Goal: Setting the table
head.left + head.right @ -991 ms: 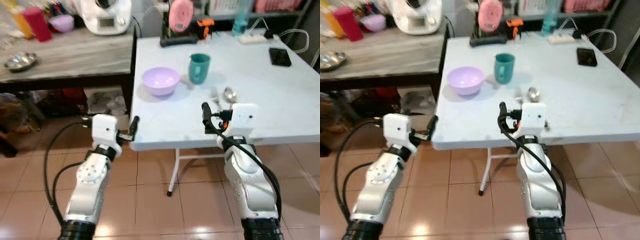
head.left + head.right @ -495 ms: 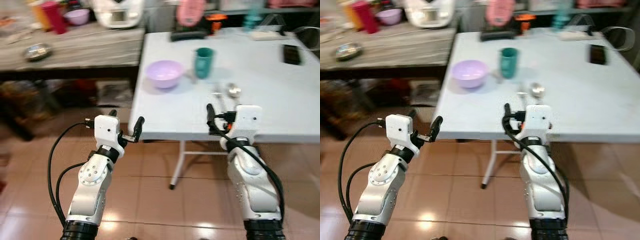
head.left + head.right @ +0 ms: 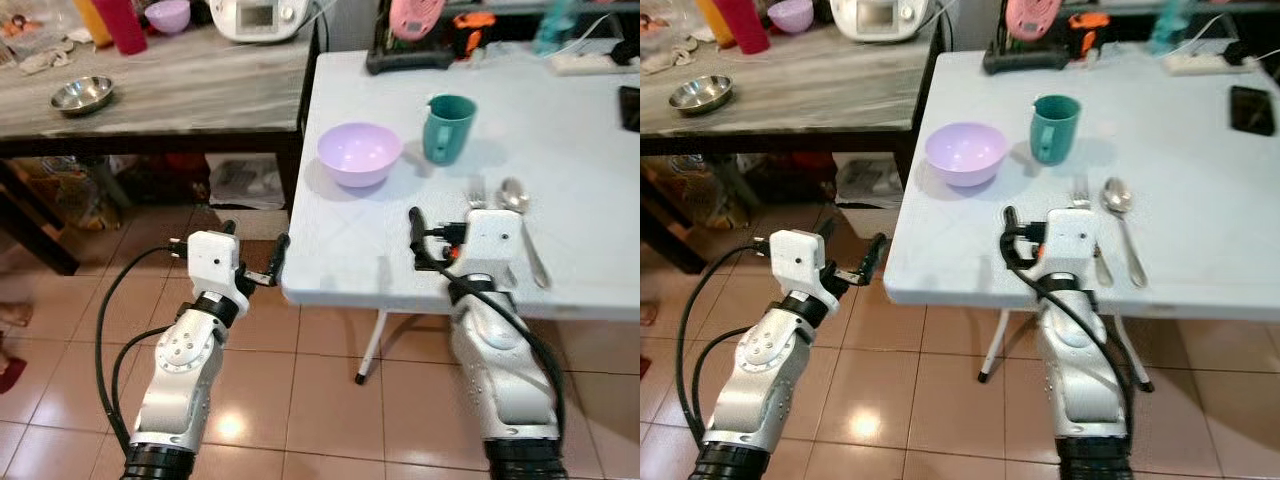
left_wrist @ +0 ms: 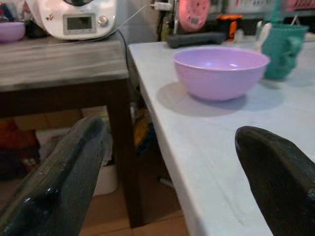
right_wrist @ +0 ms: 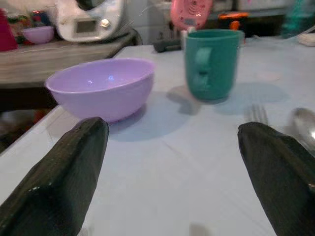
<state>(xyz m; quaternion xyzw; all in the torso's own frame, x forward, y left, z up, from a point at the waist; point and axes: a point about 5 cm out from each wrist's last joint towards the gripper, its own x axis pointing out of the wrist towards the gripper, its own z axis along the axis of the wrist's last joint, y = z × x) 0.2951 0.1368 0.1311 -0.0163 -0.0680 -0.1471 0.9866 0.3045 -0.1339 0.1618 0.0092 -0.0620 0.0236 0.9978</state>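
silver arms raised level, left hand [image 4: 167, 182] spread empty beside white table [image 3: 600, 190], right hand [image 5: 172, 182] spread empty over it

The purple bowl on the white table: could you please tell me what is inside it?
The purple bowl looks empty: its smooth inner wall and bottom are bare in the head views. From the right wrist view, the rim hides its inside.

Home kitchen, tiled floor [image 3: 330, 390], countertop appliance [image 3: 258, 17], dining table [image 3: 560, 150]
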